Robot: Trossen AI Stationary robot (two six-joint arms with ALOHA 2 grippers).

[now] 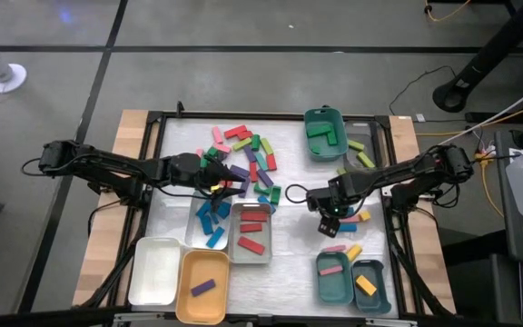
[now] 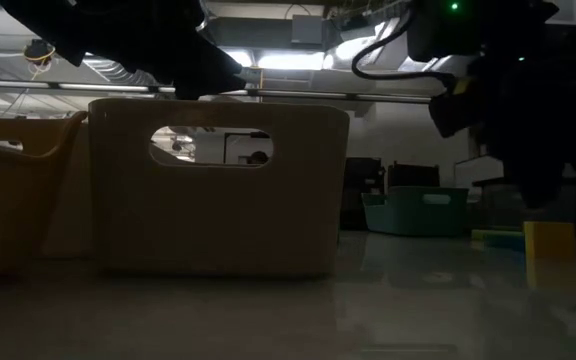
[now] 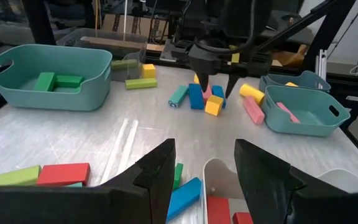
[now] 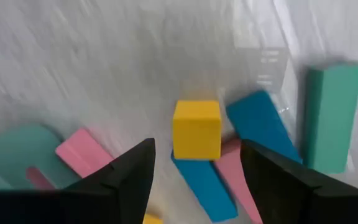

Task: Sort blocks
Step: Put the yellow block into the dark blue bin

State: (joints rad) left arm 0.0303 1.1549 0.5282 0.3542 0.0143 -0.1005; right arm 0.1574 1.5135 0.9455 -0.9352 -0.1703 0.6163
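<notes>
The blocks (image 1: 243,163) lie mostly in a loose heap on the pale, brushed-looking table (image 1: 289,263), which sits inside a dark frame with wooden edges showing at both sides. The left gripper (image 1: 214,188) hangs at the near side of that heap, its two dark fingers (image 3: 157,177) spread with nothing between them, just above the grey tray (image 1: 251,232) that holds red bars. Beside that tray is a clear one with blue bars, and at the front edge stand a white tray (image 1: 155,271) and an orange tray (image 1: 202,287) with a single purple bar inside. The right gripper (image 1: 329,216) points down over a small cluster on the right half of the table, its fingers (image 4: 129,177) apart and holding nothing; directly below it a yellow block (image 4: 196,129) stands on end, square face up, touching blue and pink bars (image 4: 84,151), with a teal bar (image 4: 330,115) just beside them. A stretch of bare table lies between the two grippers and in front of the cluster, before the two small teal trays (image 1: 334,277) at the front right, one with a pink bar and one with a yellow. A deeper teal tub (image 1: 325,133) at the far edge holds green bars. The blocks have flat matte faces and sharp corners; the trays are smooth with rounded corners. No writing or label can be read anywhere.
</notes>
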